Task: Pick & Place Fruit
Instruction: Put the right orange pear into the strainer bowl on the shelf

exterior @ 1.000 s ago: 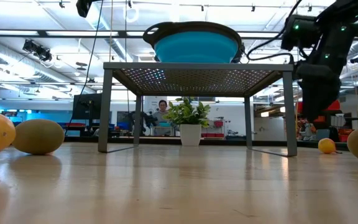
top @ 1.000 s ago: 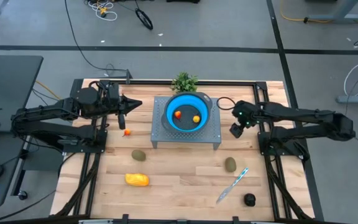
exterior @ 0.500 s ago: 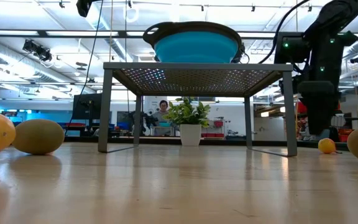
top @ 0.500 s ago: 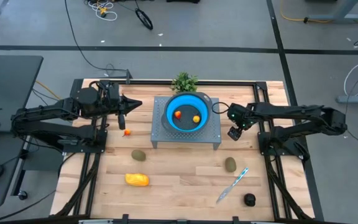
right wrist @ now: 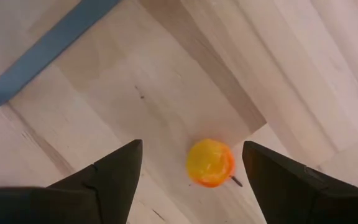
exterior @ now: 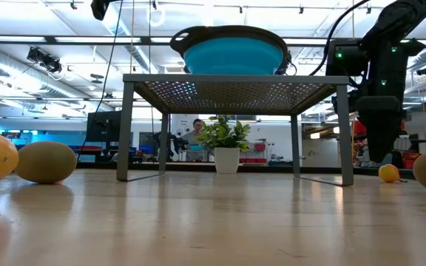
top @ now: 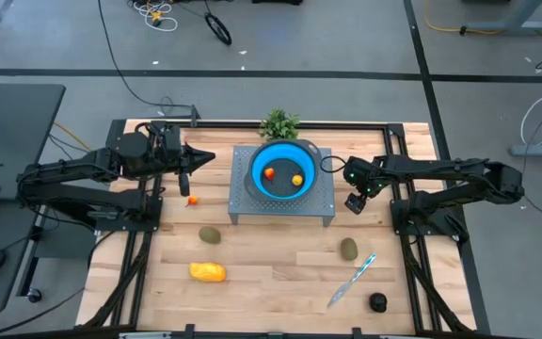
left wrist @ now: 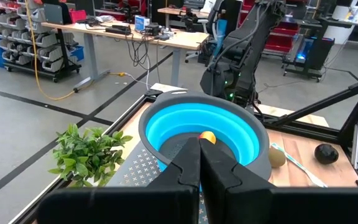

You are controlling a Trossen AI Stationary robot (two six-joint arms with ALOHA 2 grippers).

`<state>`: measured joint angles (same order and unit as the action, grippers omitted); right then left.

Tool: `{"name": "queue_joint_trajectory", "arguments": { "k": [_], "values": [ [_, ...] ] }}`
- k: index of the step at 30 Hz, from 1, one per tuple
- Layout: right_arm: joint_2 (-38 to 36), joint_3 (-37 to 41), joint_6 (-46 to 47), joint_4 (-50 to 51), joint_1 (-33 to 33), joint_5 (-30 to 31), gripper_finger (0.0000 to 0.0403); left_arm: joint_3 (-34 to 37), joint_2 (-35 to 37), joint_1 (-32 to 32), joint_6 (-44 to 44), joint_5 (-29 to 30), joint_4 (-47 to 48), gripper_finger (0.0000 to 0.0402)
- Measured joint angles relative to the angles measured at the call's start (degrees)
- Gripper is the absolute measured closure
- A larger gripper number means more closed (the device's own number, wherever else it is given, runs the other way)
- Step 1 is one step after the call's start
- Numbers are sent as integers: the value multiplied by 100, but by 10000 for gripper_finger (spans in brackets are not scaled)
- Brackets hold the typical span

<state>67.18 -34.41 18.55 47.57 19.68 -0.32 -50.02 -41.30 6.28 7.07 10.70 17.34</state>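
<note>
Left jaws point(top: 201, 157): pressed together, holding nothing, held level beside the left edge of the metal stand point(top: 282, 203).

Small orange fruit point(top: 192, 200): on the desk point(top: 271, 268), just in front of the left jaws and apart from them.

Olive-brown oval point(top: 211, 234): on the desk, left of centre, near the stand's front left leg.

Yellow-orange oblong point(top: 208, 272): nearer the front edge, just beyond that oval.

Blue bowl point(top: 283, 169): on top of the stand, holding two small orange pieces point(top: 296, 179). The green sprig point(top: 278, 123) stands behind it.

Right jaws point(top: 355, 201): spread wide, pointing straight down just right of the stand. In the right wrist view a small round yellow-orange fruit point(right wrist: 211, 163) lies on the bare wood between the two fingers point(right wrist: 110, 176), touching neither.

Second olive-brown oval point(top: 348, 249): on the desk, in front of the right jaws and well apart from them.

Knife with light-blue handle point(top: 352, 279): lying diagonally, just beside that oval.

Near-black round fruit point(top: 377, 302): at the front right corner.
</note>
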Motion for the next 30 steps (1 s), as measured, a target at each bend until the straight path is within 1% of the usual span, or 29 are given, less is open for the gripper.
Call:
{"name": "queue_joint_trajectory", "arguments": {
  "k": [7,12,17,23,27,30],
  "values": [
    [0,0,66,30,1,-31,116,0,0,1,0,-1,0,399],
    [0,0,155,100,0,177,116,0,0,2,2,-81,0,399],
    [11,0,158,103,0,217,116,0,0,0,16,-131,-2,399],
    [340,0,201,103,0,229,116,0,0,1,20,-131,-2,399],
    [604,0,362,116,2,626,116,0,0,2,22,-131,-2,399],
    [643,0,405,146,2,630,116,0,0,0,21,-151,-3,399]
  ]
}}
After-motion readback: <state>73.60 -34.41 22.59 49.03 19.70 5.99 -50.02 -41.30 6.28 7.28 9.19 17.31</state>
